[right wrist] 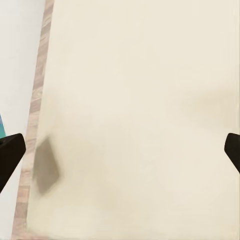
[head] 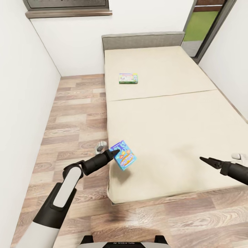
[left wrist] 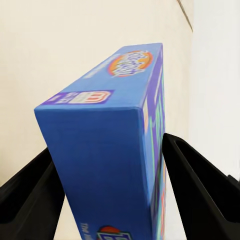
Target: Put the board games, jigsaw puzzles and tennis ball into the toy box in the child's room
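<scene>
While the left gripper [head: 115, 151] hangs over the bed's [head: 172, 137] near left corner, its two fingers [left wrist: 200, 185] press on opposite broad faces of the blue game [head: 123, 155]; jaws closed down to the box's thickness. Box is tilted, lifted off the bed, just above the bed's left edge. Left wrist view: blue box end [left wrist: 107, 165] sits between the black fingers, orange logo on its top face, cream bed surface behind.

Second game [head: 128, 78]: flat on the bed's far half, near the headboard [head: 143, 40], toward the bed's left side, well apart from the blue game.

Right gripper [head: 206, 160]: over the bed's near right part, holding nothing. Right wrist view: fingertips [right wrist: 10, 155] at opposite frame edges, jaws spread wide, bed below.

Wood-plank floor [head: 75, 117] left of the bed.
</scene>
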Controlling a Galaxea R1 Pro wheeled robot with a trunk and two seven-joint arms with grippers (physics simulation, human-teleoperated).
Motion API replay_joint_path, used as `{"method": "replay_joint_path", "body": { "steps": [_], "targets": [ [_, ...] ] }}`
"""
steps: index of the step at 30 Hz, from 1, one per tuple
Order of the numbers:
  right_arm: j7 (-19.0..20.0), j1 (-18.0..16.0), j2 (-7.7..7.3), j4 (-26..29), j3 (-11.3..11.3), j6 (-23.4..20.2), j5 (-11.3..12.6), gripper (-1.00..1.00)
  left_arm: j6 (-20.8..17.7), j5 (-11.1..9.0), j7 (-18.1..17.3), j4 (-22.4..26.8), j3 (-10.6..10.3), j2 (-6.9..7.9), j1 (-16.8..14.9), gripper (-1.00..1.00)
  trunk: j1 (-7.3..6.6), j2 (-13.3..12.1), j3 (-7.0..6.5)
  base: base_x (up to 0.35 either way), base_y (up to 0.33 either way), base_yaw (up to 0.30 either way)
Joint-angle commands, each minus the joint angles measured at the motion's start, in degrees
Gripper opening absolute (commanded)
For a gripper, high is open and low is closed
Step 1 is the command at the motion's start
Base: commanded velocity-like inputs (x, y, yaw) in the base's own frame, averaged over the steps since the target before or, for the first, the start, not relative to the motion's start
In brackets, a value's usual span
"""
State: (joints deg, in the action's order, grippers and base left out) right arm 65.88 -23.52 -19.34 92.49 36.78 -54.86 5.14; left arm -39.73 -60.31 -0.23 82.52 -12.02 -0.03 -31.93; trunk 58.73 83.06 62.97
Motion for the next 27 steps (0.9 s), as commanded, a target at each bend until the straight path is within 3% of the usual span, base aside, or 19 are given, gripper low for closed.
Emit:
{"method": "replay_joint_path", "body": {
  "steps": [1, 10, 17, 27],
  "targets": [
    [-0.13, -0.03, -0.01, 0.01, -0.53, -0.43, 0.16, 1.0, -0.44, -0.73, 1.09, 0.78, 0.1, 0.06, 0.24, -1.0, 0.0, 0.02, -0.06, 0.0, 0.0, 0.0],
    [-0.62, -0.04, -0.06, 0.03, -2.37, -0.63, 0.02, 1.0, -1.21, -2.98, 4.5, 3.15, 0.38, 0.29, 2.57, -1.0, 0.0, 0.02, -0.86, 0.0, 0.0, 0.0],
    [-0.71, -0.04, -0.02, 0.0, -3.0, -0.67, -0.02, 1.0, -2.79, -2.76, 5.51, 4.04, 0.49, 0.56, 3.25, -1.0, 0.0, 0.02, -1.51, 0.0, 0.0, 0.0],
    [-0.74, -0.04, -0.32, 0.01, -2.82, -0.68, -0.01, 1.0, -4.61, -2.68, 12.06, 4.91, 0.63, 0.65, 3.54, -1.0, 0.0, 0.02, -2.44, 0.0, 0.0, 0.0]
  ]
}}
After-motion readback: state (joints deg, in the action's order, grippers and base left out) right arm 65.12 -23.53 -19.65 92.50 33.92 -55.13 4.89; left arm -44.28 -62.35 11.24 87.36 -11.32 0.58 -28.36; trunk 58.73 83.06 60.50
